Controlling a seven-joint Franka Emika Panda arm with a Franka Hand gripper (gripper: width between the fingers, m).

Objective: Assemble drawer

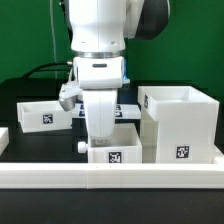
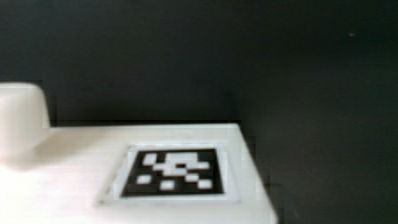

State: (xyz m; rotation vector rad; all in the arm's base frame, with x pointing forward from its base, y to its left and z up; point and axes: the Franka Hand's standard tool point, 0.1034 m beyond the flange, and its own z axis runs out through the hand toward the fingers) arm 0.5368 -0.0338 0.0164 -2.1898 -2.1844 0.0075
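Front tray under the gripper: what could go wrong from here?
1. The gripper hangs low over the front tray, jaws hidden; a grip near one edge could tilt the tray.
2. The housing stands close on the exterior view's right; swinging the tray that way could bump it.

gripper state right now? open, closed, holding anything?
Gripper: cannot tell. It is low, at the left wall of the tray nearest the exterior camera, and neither view shows how the jaws stand.

Outside camera looks in low from the table's front edge. Wrist camera looks down close. It shows one tray.
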